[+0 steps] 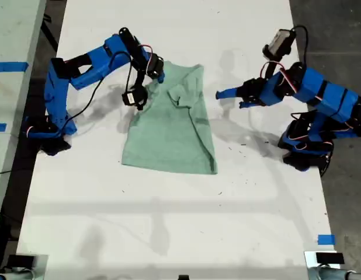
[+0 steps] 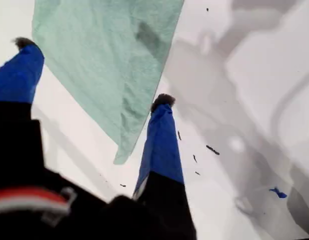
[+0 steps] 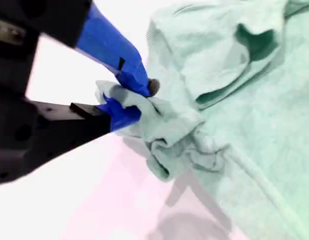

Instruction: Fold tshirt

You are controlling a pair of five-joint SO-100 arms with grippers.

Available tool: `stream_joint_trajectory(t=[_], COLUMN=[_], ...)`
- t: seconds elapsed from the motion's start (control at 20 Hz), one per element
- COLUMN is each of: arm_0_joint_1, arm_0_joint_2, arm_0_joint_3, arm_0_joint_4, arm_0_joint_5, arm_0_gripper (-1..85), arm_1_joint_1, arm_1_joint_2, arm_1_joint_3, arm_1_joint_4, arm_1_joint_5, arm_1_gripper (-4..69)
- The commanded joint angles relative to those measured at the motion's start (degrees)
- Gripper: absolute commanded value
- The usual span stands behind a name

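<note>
Exterior view: the pale mint-green tshirt (image 1: 172, 131) lies near the middle of the white table (image 1: 169, 233), partly folded, its lower hem spread flat toward the near edge and its upper part narrowed and rumpled, with one fold running down the side toward the exterior view's right. At the upper corner of the cloth toward the exterior view's left, my second gripper (image 1: 157, 73) pinches a bunched wad of the fabric; the second wrist view shows the blue fingers (image 3: 125, 70) clamped on that crumpled corner (image 3: 159, 127), with the neckline opening (image 3: 254, 40) lying just beyond. My first gripper (image 1: 222, 94) hangs over bare table toward the exterior view's right, just beside the garment and apart from it, its jaws spread and holding nothing; the first wrist view shows one dark-tipped blue finger (image 2: 162, 140) close to the tshirt's folded edge (image 2: 129, 115) and the other finger (image 2: 19, 70) on the far side of it. Small dark specks (image 2: 212, 149) dot the table near that gripper. A strip of blue tape (image 1: 325, 239) marks the table edge at the exterior view's lower right.
</note>
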Motion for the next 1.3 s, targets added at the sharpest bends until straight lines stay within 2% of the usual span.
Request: stream_joint_trajectory(t=[0.0, 0.15, 0.2, 0.25, 0.4, 0.65, 0.7, 0.75, 0.9, 1.0, 1.05, 1.1, 1.15, 1.2, 1.25], arm_0_joint_1=[4.4, 4.7, 4.5, 4.1, 2.5, -1.3, -0.4, 1.6, 10.1, 17.0, 20.0, 22.2, 24.3, 26.1, 27.2], arm_0_joint_2=[-5.5, -12.0, -13.1, -13.3, -6.6, 13.2, 17.8, 23.8, 42.6, 51.3, 54.1, 56.0, 57.6, 58.2, 58.0], arm_0_joint_3=[-6.5, -7.2, -7.2, -7.2, -6.9, 1.6, 7.7, 16.6, 44.8, 57.0, 61.2, 63.9, 65.7, 65.9, 65.5], arm_0_joint_4=[-7.5, -16.5, -18.4, -18.7, -11.0, 15.3, 17.3, 16.2, 8.0, 6.8, 6.5, 7.3, 7.3, 7.5, 7.5], arm_0_joint_5=[-0.4, -0.7, -0.5, -0.6, -0.4, -3.8, -5.5, -7.2, -17.1, -25.8, -29.8, -33.9, -36.1, -37.9, -38.2], arm_0_gripper=[0.1, 1.2, 12.4, 19.4, 23.3, 23.0, 23.8, 24.3, 23.0, 17.5, 9.6, 2.1, 0.1, 0.1, 0.1], arm_1_joint_1=[0.3, -0.5, -0.9, -1.1, -1.5, -3.8, -4.7, -5.6, -10.5, -15.5, -17.7, -19.6, -21.2, -22.2, -23.0], arm_1_joint_2=[1.8, 1.8, 1.8, 1.8, 1.9, 3.8, 4.6, 5.4, 8.0, 8.7, 8.7, 8.4, 8.3, 8.3, 8.3], arm_1_joint_3=[-0.2, 0.6, 1.1, 1.4, 2.8, 3.7, 3.7, 3.8, 5.0, 5.9, 6.2, 6.5, 6.6, 6.8, 6.9], arm_1_joint_4=[-2.6, -3.0, -3.0, -3.0, -3.0, -0.1, 1.2, 2.5, 5.2, 6.2, 6.2, 6.1, 5.7, 5.4, 4.9], arm_1_joint_5=[1.0, 1.9, 2.2, 2.3, 2.6, 3.3, 3.8, 4.3, 7.8, 10.7, 11.9, 12.7, 13.3, 14.1, 14.3], arm_1_gripper=[38.0, 38.0, 38.0, 38.0, 38.1, 38.1, 38.1, 38.3, 38.1, 34.9, 31.6, 26.0, 16.2, 9.5, 6.9])
